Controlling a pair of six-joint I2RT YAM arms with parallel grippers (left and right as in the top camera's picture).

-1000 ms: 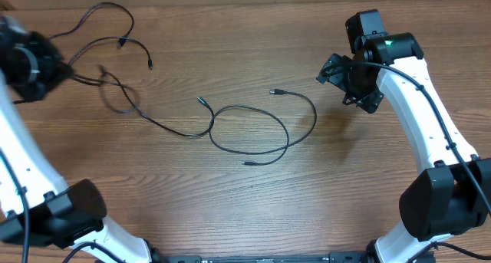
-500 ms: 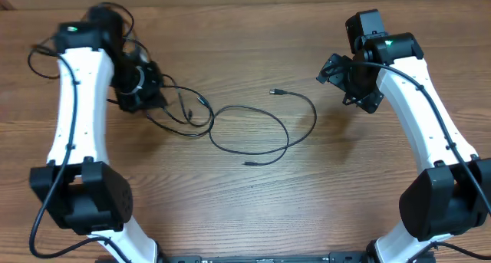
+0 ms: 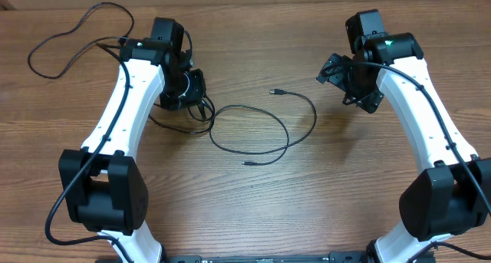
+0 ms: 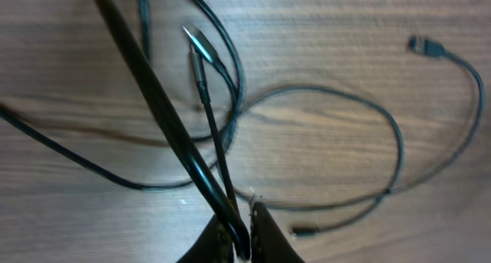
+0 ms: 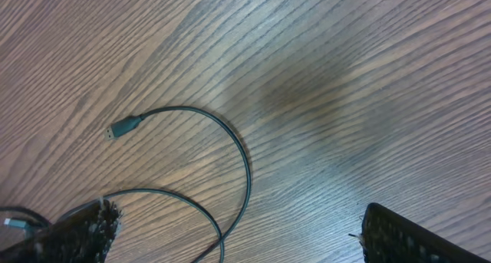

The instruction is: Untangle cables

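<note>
Left tool (image 3: pixel 186 89) swings in from the far-left edge of the table (image 3: pixel 253 209) toward its middle, cables (image 4: pixel 163 102) pinched and dragged along, tangle now bunched beside the central loop, slack loop trailing upper-left.

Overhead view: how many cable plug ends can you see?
2: one plug end mid-table toward the right hand, another below it in the picture. More may be hidden under the left hand.

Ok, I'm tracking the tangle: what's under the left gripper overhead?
Cables emerge from beneath the left gripper onto the wooden table. Their crossings under it are covered overhead; its wrist view shows strands pinched.
</note>
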